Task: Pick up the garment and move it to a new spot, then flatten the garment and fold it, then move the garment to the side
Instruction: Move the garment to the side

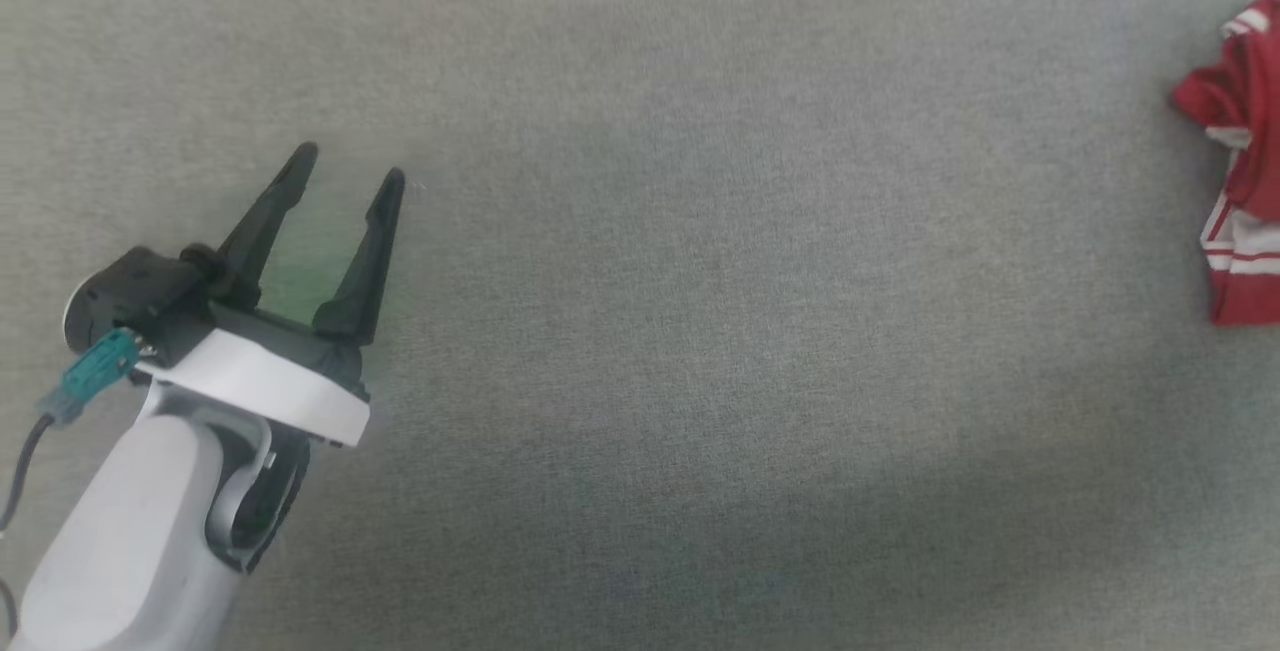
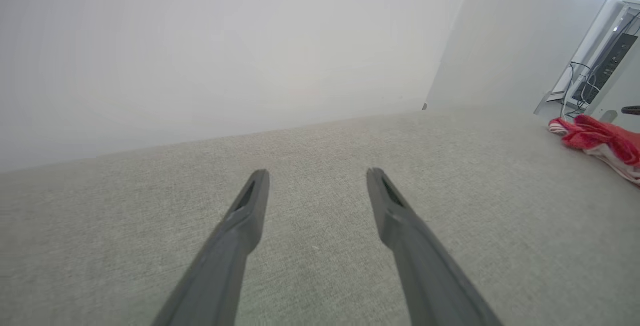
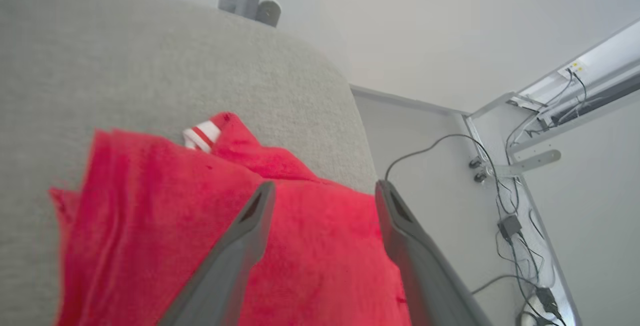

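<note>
The garment (image 1: 1240, 171) is a red shirt with white striped trim, bunched at the far right edge of the grey fabric surface (image 1: 700, 331) and cut off by the frame. In the left wrist view the garment (image 2: 600, 140) lies far off to the right. My left gripper (image 1: 350, 163) hovers open at the lower left, well away from it, fingers empty; the left gripper (image 2: 318, 176) has bare cloth between its fingers. My right gripper (image 3: 325, 188) is open just above the garment (image 3: 165, 206), with red cloth spread under both fingers.
The grey surface (image 3: 150, 55) ends in a rounded edge just right of the garment. Beyond it stand a white desk frame (image 3: 575, 85) and hanging cables (image 3: 505, 216). A pale wall (image 2: 200, 40) rises behind the surface.
</note>
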Robot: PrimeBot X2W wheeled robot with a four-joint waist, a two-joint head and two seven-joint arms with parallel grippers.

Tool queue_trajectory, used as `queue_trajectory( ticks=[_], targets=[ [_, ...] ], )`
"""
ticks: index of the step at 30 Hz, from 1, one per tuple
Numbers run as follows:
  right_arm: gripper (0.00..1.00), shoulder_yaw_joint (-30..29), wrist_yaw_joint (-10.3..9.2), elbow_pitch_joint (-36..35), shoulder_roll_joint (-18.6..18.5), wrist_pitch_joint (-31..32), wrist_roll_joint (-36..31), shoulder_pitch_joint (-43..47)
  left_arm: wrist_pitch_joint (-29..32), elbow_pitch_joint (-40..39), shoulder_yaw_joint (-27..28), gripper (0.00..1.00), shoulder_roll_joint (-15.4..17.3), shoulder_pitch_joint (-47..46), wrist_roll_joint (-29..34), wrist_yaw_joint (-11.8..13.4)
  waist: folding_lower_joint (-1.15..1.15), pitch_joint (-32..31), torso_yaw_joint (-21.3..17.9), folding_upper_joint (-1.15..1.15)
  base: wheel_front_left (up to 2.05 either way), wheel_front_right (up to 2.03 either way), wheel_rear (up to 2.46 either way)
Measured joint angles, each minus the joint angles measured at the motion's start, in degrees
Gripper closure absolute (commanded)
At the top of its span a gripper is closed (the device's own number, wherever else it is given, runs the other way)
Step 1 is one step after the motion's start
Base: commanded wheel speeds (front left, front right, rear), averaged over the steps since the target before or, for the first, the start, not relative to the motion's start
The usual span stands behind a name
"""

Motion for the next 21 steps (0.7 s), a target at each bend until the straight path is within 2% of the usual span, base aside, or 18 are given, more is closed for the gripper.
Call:
queue_trajectory(
  ticks=[10,15,21],
  targets=[
    [0.00,4.65,0.00,-2.76,8.40,-10.68,5.71,4.63,-0.01,0.57,5.86,0.00,-1.58,6.43,-0.10,0.00,0.00,-6.38,1.27,0.00,0.00,0.00,0.00],
    [0.00,8.26,0.00,-4.85,10.28,-15.15,9.37,8.98,-0.01,0.83,9.27,0.00,-2.43,10.38,0.16,0.00,0.00,-10.02,2.18,0.00,0.00,0.00,0.00],
    [0.00,10.04,0.00,-9.35,11.67,-17.53,12.95,16.24,-0.01,0.73,13.10,0.00,-3.91,16.09,1.69,0.00,0.00,-14.74,3.41,0.00,0.00,0.00,0.00]
  ],
)
